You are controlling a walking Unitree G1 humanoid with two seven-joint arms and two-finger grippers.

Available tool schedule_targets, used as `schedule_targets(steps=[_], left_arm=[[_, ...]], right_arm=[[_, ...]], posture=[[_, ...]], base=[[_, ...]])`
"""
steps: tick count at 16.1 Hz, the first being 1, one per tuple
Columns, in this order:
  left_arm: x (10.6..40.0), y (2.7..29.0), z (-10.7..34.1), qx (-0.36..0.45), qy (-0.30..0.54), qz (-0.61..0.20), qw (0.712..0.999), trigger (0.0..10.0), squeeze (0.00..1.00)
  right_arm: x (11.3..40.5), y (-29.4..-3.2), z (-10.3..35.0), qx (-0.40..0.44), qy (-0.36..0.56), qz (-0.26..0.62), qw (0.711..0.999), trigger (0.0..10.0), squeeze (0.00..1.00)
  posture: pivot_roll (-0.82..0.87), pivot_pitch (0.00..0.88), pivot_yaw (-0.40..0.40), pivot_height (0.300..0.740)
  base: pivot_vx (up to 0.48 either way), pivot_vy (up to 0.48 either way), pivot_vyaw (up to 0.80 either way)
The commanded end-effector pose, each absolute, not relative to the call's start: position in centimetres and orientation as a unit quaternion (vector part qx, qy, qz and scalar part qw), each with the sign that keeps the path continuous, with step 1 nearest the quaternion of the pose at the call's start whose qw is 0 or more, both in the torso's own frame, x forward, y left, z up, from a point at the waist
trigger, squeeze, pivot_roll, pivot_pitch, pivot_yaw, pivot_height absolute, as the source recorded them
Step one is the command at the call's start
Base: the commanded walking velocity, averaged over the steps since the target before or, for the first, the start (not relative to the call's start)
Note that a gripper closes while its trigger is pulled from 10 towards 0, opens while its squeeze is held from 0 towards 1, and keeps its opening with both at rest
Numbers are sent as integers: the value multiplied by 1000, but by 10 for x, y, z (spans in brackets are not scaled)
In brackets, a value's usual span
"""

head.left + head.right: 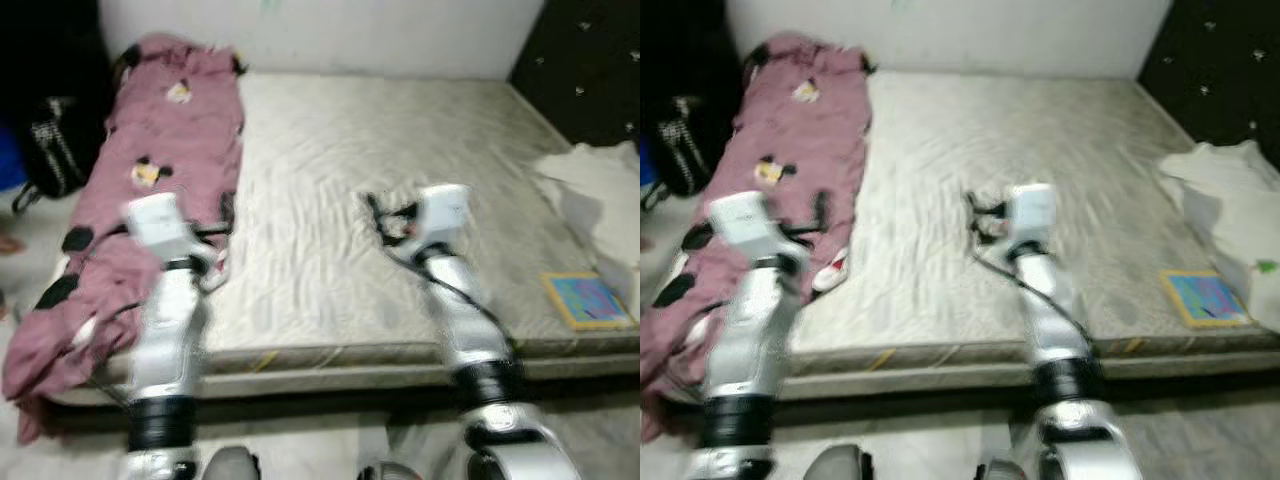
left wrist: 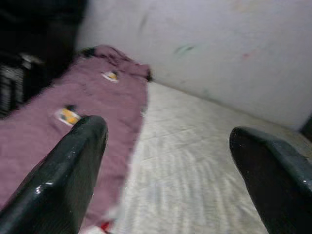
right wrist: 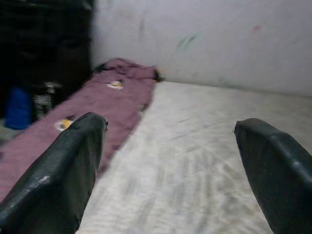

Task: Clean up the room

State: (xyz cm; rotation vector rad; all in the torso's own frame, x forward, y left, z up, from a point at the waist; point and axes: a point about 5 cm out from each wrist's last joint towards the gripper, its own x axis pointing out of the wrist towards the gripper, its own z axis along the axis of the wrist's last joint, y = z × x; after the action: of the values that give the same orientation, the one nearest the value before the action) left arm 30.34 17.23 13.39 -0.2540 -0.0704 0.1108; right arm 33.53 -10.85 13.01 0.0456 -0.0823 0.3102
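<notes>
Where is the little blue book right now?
The blue book lies flat on the mattress near its front right corner, on the robot's right in the eye views, just in front of the white cloth and beyond the right arm.

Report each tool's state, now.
Left tool: open, holding nothing, over the mattress.
Right tool: open, holding nothing, over the mattress.
</notes>
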Motion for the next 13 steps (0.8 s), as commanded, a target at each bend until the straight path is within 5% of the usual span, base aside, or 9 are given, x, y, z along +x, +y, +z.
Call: schedule_targets(steps=[1, 13], left_arm=[[306, 161, 137, -133, -38, 41, 990, 10000, 0], [305, 162, 138, -131, -41, 45, 990, 10000, 0]], right_arm=[[337, -123, 131, 13, -38, 136, 990, 10000, 0], [337, -121, 130, 10, -36, 145, 989, 10000, 0]], posture=[[36, 0, -51, 740], [36, 0, -53, 740]], base=[[0, 450, 0], [0, 447, 0]])
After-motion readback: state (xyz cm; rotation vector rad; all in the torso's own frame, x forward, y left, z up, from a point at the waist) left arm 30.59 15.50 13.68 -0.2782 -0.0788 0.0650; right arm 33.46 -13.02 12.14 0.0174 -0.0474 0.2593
